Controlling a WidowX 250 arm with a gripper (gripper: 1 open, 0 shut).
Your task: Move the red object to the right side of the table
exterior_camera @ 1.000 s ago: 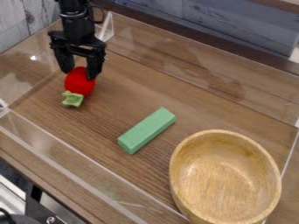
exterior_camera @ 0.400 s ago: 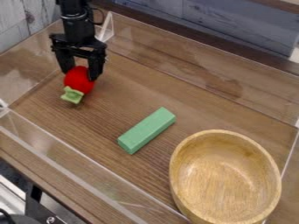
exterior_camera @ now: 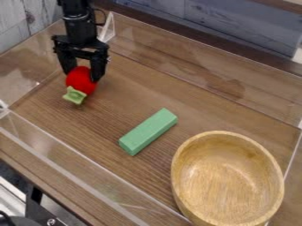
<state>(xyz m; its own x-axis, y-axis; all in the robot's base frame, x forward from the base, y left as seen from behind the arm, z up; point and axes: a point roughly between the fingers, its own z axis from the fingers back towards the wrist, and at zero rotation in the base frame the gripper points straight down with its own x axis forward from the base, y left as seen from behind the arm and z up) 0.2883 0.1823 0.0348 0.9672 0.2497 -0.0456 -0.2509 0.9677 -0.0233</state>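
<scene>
The wooden bowl [exterior_camera: 228, 177] stands in the lower right of the frame, on the table [exterior_camera: 213, 88]. It is round, of light wood, and nothing lies inside it; only the grain of its inner bottom is visible. Its right edge is near the clear wall [exterior_camera: 41, 152] that goes around the table. This low clear wall encloses the whole tabletop, and inside it are three things: the bowl, a green block [exterior_camera: 147, 131] and the red strawberry [exterior_camera: 78, 85].

The green block lies flat near the middle of the frame, turned diagonally, just to the upper left of the bowl but not touching it.

The red strawberry is in the upper left of the frame, on the left part of the table, well apart from the bowl. Its pale green leaf cap points to the lower left and is tipped up, clear of the tabletop. The black claw [exterior_camera: 80, 71] hangs over it, pointing straight down, and its two fingers [exterior_camera: 60, 62] stand wide apart, one on each side of the top of the strawberry. Whether the fingers touch the fruit I cannot tell.

Compared with the frames from a moment before, almost nothing differs. The claw is in the same place with the same wide opening, and the block and the bowl have not moved; only the strawberry has tilted, its leaf cap now higher.
</scene>
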